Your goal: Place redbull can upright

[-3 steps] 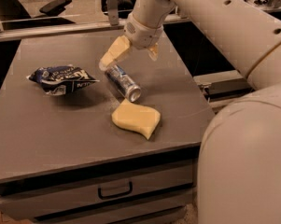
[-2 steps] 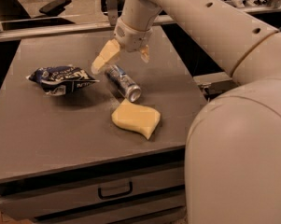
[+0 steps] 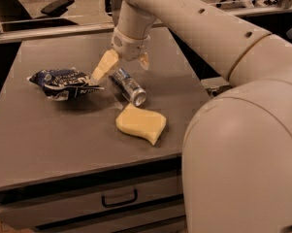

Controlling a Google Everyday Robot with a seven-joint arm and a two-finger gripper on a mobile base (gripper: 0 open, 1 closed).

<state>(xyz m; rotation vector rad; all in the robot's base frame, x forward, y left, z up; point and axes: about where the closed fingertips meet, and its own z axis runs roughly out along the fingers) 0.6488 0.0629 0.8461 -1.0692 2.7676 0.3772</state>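
Observation:
The redbull can (image 3: pixel 128 86) lies on its side on the grey table (image 3: pixel 48 135), its shiny end pointing toward the front right. My gripper (image 3: pixel 121 68) hangs just above the can's far end. Its two cream fingers are spread apart: the left finger (image 3: pixel 104 66) reaches down to the left of the can, and the right finger (image 3: pixel 144 60) stands behind it. The gripper holds nothing.
A dark blue snack bag (image 3: pixel 63 83) lies left of the can, close to the left finger. A yellow sponge (image 3: pixel 141 124) lies just in front of the can. The table has drawers (image 3: pixel 119 198) at the front. Office chairs stand behind.
The arm has moved left and lowered a little, bringing the open gripper over the can's far end. The can, bag and sponge have not moved.

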